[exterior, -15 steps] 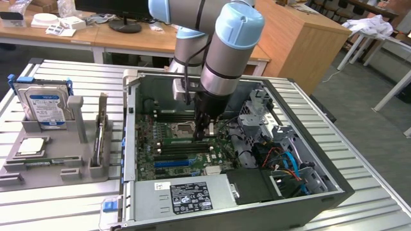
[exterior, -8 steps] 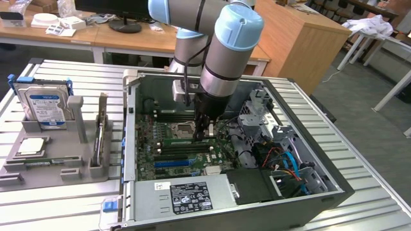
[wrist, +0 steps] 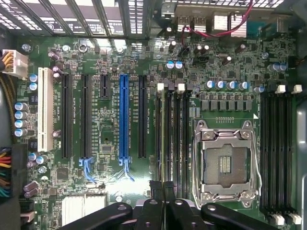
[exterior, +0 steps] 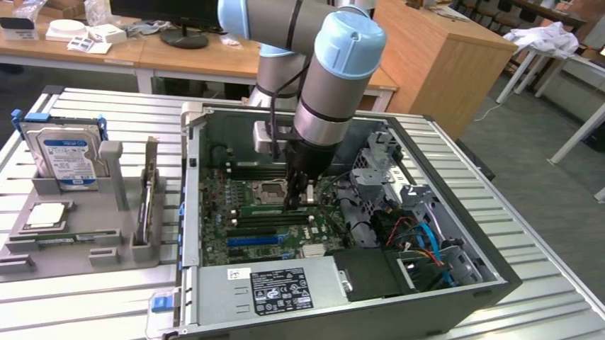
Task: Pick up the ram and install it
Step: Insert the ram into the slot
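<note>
The arm reaches down into the open computer case [exterior: 492,276], which lies on the slatted surface [exterior: 85,304]. The hand [exterior: 300,202] hangs just at 3 o'clock of the processor socket [exterior: 271,190] in the exterior view. Its fingers [wrist: 156,203] are drawn close together, with almost no gap between them.

The ram [exterior: 269,210] shows as a thin green stick running along the bank of memory slots, directly under the fingertips and touching or nearly touching them. It looks stood on edge in a slot rather than lying flat. I cannot tell whether the fingers nip its top edge or only bear on it, nor whether it is fully seated.

More empty black slots [exterior: 269,221] lie just beyond it toward 6 o'clock, then the blue slot [exterior: 253,241]. Well apart, at 9 o'clock of the case, a grey tray [exterior: 85,244] holds a hard drive [exterior: 68,152] upright.

The stick should be very light and stiff, but thin and easily harmed. Its chips and contact edge are best left untouched, so the long bare top edge near the middle is the sensible place to hold or press. It will likely tolerate force only straight down along its own plane, and any tilt could bend it or strain the slot.
</note>
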